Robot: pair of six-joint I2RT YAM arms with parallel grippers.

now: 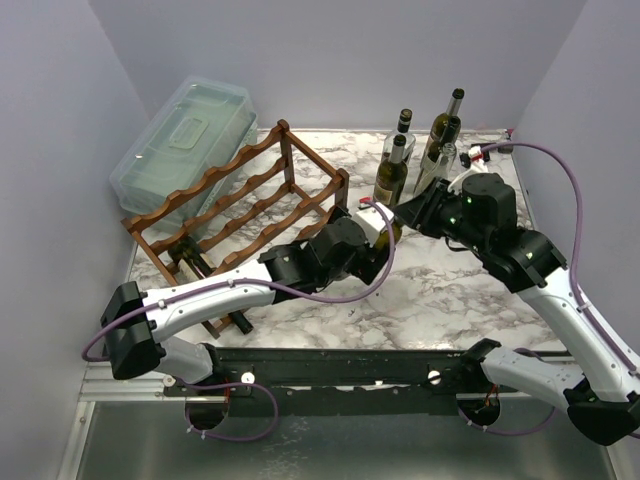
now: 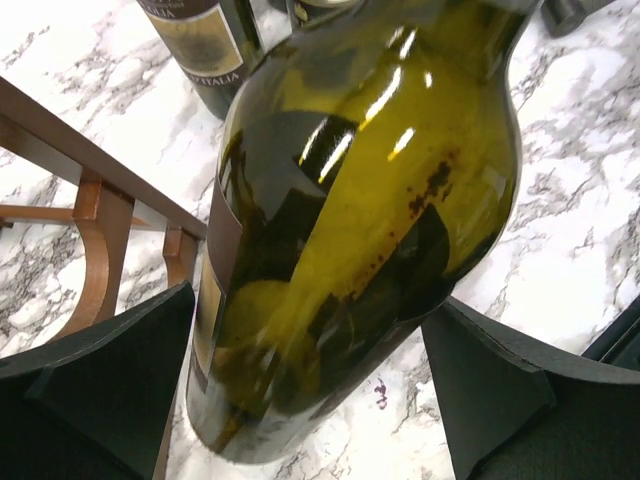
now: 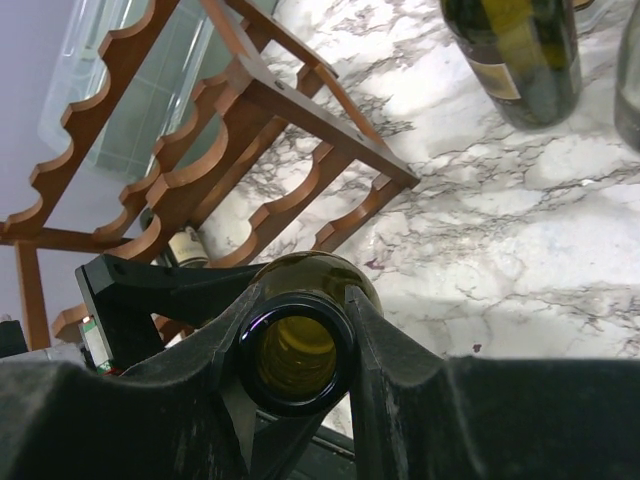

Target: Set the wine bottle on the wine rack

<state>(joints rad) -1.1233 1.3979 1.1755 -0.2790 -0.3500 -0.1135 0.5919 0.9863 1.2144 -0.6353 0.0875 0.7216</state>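
Right wrist: right gripper (image 3: 297,340) clamped on bottle (image 3: 318,270) neck, beside rack (image 3: 300,108); left gripper (image 2: 315,330) spread open around body. Glass likely heavy, slick, fragile; hold body mid-length

Olive-green wine bottle (image 2: 370,200), reddish-brown wine rack (image 3: 300,108) — white, grey-veined table (image 1: 450,290).
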